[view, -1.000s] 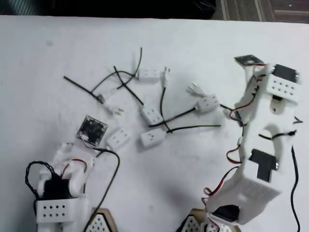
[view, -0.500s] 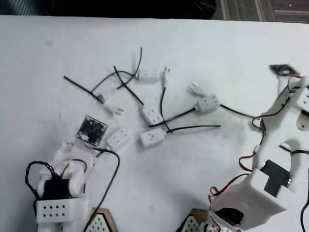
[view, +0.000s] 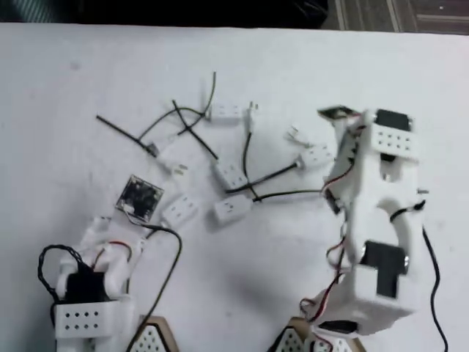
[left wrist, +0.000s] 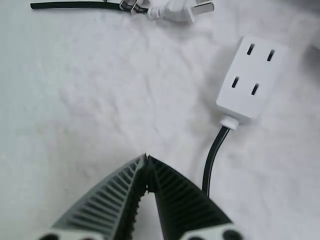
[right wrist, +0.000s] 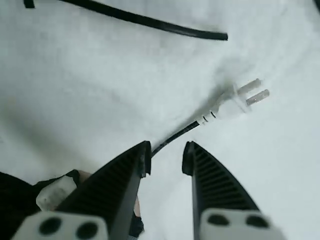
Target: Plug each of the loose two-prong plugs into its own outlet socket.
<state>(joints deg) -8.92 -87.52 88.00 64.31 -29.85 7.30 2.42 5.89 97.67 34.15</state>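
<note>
Several white outlet blocks with black cords lie mid-table, among them one beside the right arm and one close to the left arm. A loose two-prong plug lies just beyond the right arm. In the right wrist view this plug lies ahead of my right gripper, which is open, and its black cord runs into the gap between the fingertips. My left gripper is shut on nothing and hovers over bare table. An outlet block sits beside it and another plug lies farther off.
More outlet blocks and tangled black cords crowd the table's middle. A small plug lies among them. The left arm stays at the near left edge. Bare table stretches along the far side and left.
The right arm swung out to the right, then came back left and now stands over the outlet and plug at mid-right. The left arm has not moved.
</note>
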